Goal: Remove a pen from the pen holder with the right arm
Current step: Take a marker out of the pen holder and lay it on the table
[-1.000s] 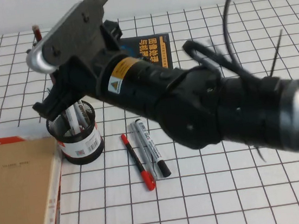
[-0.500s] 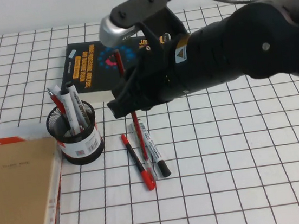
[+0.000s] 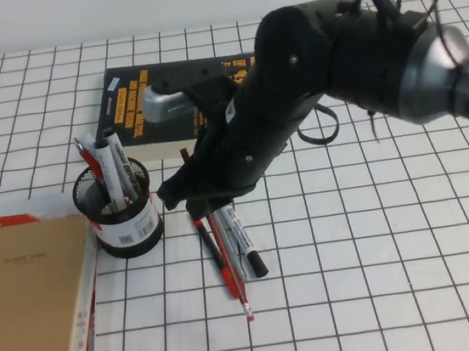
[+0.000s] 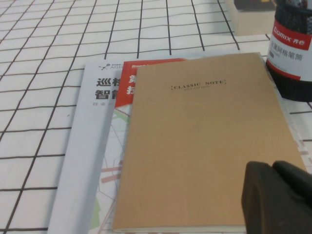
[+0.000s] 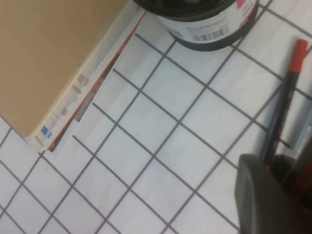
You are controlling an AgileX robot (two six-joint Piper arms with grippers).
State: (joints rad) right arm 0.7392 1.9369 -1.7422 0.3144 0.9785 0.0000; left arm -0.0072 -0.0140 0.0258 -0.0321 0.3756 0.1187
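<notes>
red pen (image 3: pixel 243 303) was held tilted, clamped in right gripper (image 3: pixel 197 204), out of and just beside pen holder (image 3: pixel 120 217); left gripper (image 4: pixel 275 200) was seen over brown notebook (image 4: pixel 204 146).

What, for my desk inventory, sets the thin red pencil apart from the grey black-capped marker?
The red pencil is thin and red; the marker is thicker, grey with a black cap. The pencil is gripped, slanting, by the right tool near the pen holder; the marker lies free on the table. Both run roughly the same way. The left tool hangs over the brown notebook.
</notes>
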